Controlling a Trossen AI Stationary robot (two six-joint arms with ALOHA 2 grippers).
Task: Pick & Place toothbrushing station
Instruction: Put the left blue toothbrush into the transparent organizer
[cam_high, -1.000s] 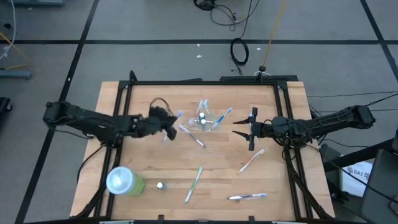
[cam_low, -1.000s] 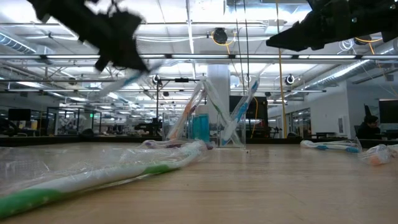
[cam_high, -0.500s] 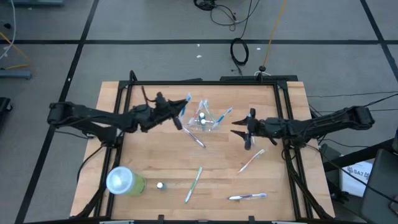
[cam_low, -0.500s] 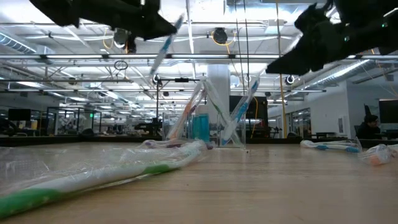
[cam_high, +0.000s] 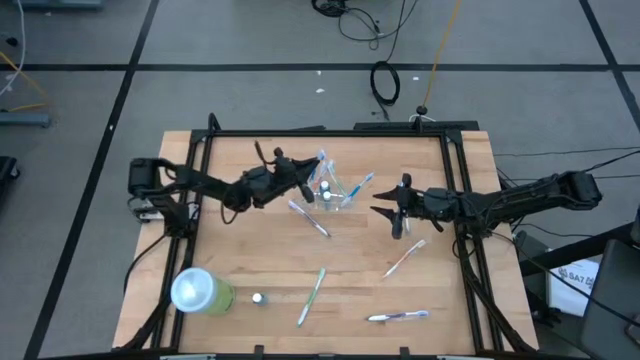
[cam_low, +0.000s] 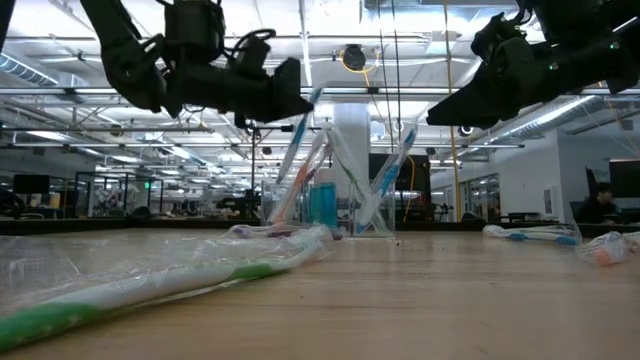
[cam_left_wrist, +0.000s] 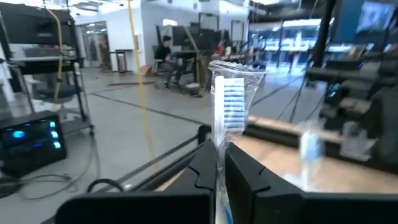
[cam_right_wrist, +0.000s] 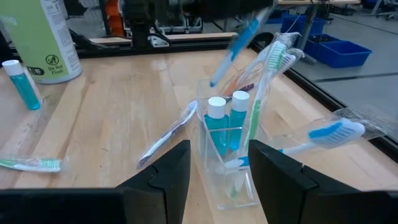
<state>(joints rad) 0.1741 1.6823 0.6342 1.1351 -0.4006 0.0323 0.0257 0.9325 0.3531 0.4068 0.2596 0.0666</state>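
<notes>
A small clear plastic cup stands mid-table with several toothbrushes and two white-capped blue tubes in it. My left gripper is just left of the cup and above it, shut on a blue toothbrush in a clear wrapper. My right gripper is open and empty to the cup's right; its fingers stand short of the cup. Wrapped toothbrushes lie flat on the table. My left gripper pinches the wrapped toothbrush by its handle between its two fingers. The bristle head sticks out beyond the fingertips. The brush is lifted clear of the table and slants above the cup's far-left rim.
A lime-green tumbler with a pale top stands at the near left with a small tube beside it. A black frame runs round the wooden table. Wrapped toothbrushes lie between the cup and the near edge.
My left gripper has gone up and toward the table's right edge, carrying the blue toothbrush from left of the cup to just above it. The brush stays clear of the table. My right gripper has edged slightly toward the cup.
</notes>
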